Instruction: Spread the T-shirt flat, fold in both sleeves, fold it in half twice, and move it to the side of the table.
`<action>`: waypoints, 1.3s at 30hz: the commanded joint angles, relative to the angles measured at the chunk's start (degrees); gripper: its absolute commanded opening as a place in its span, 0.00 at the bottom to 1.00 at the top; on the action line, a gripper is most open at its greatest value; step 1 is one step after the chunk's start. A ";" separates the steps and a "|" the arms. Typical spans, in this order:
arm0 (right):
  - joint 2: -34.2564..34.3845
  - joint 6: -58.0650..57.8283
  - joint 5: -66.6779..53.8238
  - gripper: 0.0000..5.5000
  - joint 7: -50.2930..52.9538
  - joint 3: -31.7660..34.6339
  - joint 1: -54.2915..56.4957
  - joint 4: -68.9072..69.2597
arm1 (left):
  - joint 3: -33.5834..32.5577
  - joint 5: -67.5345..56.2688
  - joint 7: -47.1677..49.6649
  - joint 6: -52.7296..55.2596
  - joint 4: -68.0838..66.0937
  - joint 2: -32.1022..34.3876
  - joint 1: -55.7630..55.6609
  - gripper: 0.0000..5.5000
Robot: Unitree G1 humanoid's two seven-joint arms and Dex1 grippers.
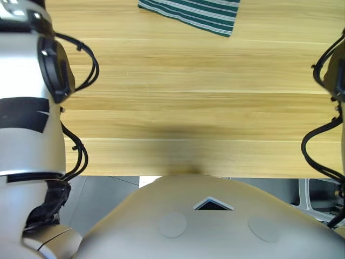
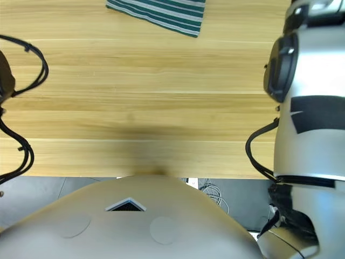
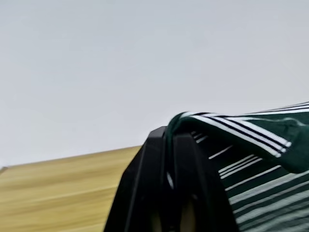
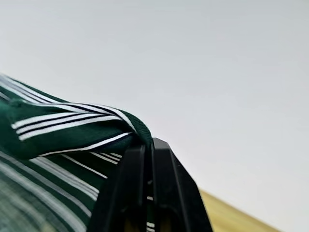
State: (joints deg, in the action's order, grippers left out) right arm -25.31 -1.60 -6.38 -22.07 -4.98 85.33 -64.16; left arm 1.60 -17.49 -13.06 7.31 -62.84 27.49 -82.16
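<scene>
Pinching T-shirt [image 3: 251, 159] fabric, left gripper [image 3: 169, 141] and right gripper [image 4: 148, 150] had jaws pressed together, apparently above table [image 1: 178, 97].

Both eye views are bright and evenly lit. The wooden surface [image 1: 188, 81] carries a faint sheen in pale bands across its middle, without hard glare, and its grain reads sharp. Toward the far side the T-shirt [image 1: 194, 13] looks crisp. In the wrist views the left fingers [image 3: 140, 193] and right fingers [image 4: 174, 193] sit close to the lens, dark and blurred, with little detail. The T-shirt's stripes beside them are soft, and the pale backdrop [image 3: 145, 58] is flat and evenly lit.
</scene>
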 commanded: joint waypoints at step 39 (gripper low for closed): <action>-16.79 13.64 -23.53 0.01 -41.74 21.14 -98.11 89.89 | -24.87 -18.43 -53.63 1.38 92.98 8.53 100.19 0.00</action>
State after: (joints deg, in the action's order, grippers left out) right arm -44.24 17.68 -27.80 -72.85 17.28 -27.42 28.69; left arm -22.00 -30.46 -79.51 5.97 29.48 39.34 34.22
